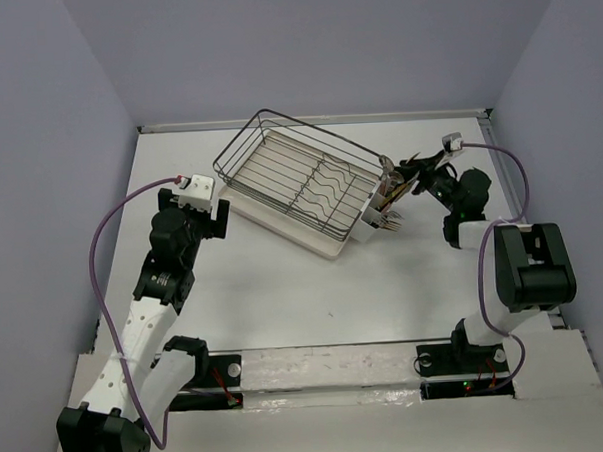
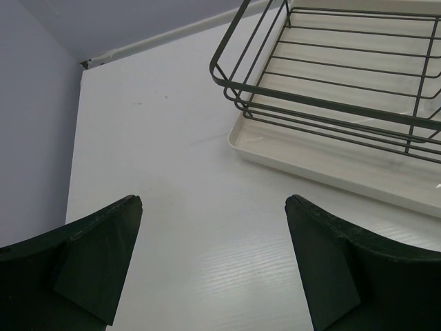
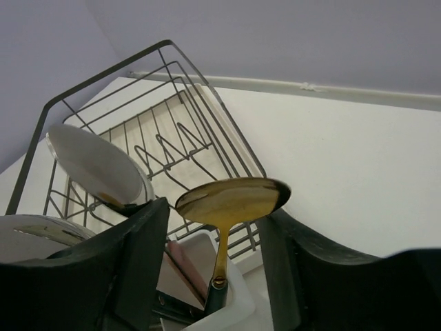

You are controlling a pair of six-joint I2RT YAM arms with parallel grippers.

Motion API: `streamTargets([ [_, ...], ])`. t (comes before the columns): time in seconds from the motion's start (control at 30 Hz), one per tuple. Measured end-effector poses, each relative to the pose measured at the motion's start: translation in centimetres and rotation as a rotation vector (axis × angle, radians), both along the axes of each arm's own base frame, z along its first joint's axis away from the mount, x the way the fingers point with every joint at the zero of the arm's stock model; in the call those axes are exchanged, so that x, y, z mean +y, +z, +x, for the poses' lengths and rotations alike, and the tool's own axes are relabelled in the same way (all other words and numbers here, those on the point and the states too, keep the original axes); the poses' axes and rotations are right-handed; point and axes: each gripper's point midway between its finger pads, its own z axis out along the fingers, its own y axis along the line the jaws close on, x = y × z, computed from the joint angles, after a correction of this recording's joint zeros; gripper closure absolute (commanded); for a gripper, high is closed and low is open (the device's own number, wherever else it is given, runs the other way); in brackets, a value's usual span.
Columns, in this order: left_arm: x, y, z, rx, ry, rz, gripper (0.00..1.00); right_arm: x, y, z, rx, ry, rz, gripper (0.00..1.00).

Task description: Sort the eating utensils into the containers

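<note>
Entry, right pincer point(image 3: 215, 231): fingers parted either side of the gold spoon point(image 3: 231, 200), gripping nothing that we could see. Risk, as we judged it — a crooked retreat might catch the wide bowl and drag the spoon out, or knock the silver spoon point(image 3: 96, 165) alongside. Container: white holder point(image 3: 234, 296), fixed to the dish rack point(image 3: 103, 83) at its end towards the right edge of the worktop point(image 3: 344, 158) — it held both spoons upright, bowls up. Idle: left pincer point(image 2: 213, 207), spread wide, empty.

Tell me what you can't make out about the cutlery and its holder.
- Top view: utensils in the white holder are too small to count.
- Right wrist view: gold spoon handle disappears into the holder; compartments hidden by the jaws and bottom edge.
- Left wrist view: dish rack cut off at right; holder out of frame.
</note>
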Motion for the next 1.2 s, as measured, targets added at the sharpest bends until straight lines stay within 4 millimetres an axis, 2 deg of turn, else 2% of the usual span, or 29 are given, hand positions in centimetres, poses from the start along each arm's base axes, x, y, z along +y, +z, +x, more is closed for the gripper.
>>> streamTargets([
  [0.1,0.1,-0.2,-0.1,0.004,0.002,0.001,0.01,-0.5,0.6,0.0,0.002,-0.030,0.009,0.28],
  [0.17,0.1,-0.5,-0.1,0.009,0.003,0.003,0.01,-1.0,1.8,-0.1,-0.007,-0.049,0.018,0.24],
  [0.23,0.1,-0.6,-0.2,0.010,0.004,0.003,0.01,-1.4,3.6,-0.1,-0.020,-0.062,0.027,0.00],
  [0.47,0.2,-1.4,-0.4,0.024,0.004,0.005,0.01,-2.9,11.9,0.2,-0.141,-0.116,0.018,0.00],
  [0.6,0.2,-1.7,-0.5,0.029,0.006,0.008,0.01,-3.6,14.3,0.8,-0.137,-0.145,0.012,0.00],
  [0.7,0.3,-1.6,-0.6,0.024,0.008,0.007,0.01,-6.5,15.2,3.5,-0.014,-0.276,0.048,0.00],
  [0.73,0.3,-1.5,-0.6,0.020,0.008,0.005,0.01,-8.2,15.5,4.9,0.049,-0.342,0.064,0.00],
  [0.8,0.4,-1.8,-0.8,0.017,0.011,0.006,0.01,-13.0,15.5,7.8,0.185,-0.491,0.094,0.00],
  [0.83,0.5,-2.1,-0.9,0.020,0.016,0.007,0.01,-14.8,15.2,8.8,0.233,-0.540,0.097,0.00],
  [0.9,0.8,-2.6,-1.2,0.023,0.028,0.011,0.01,-18.5,12.0,10.2,0.366,-0.642,0.086,0.00],
  [0.93,1.0,-2.9,-1.4,0.023,0.036,0.014,0.01,-19.6,10.0,10.3,0.428,-0.671,0.078,0.00],
  [0.97,1.3,-3.3,-1.5,0.025,0.047,0.019,0.01,-20.3,7.1,10.0,0.521,-0.696,0.067,0.00],
  [1.03,2.0,-4.0,-1.8,0.030,0.073,0.032,0.01,-20.2,1.2,8.4,0.708,-0.704,0.045,0.00],
  [1.13,3.3,-4.9,-2.0,0.031,0.125,0.058,0.01,-19.0,-4.9,5.1,0.917,-0.695,0.008,0.00],
  [1.2,4.3,-5.8,-2.3,0.044,0.163,0.075,0.01,-18.6,-6.3,3.9,0.972,-0.691,-0.010,0.00],
])
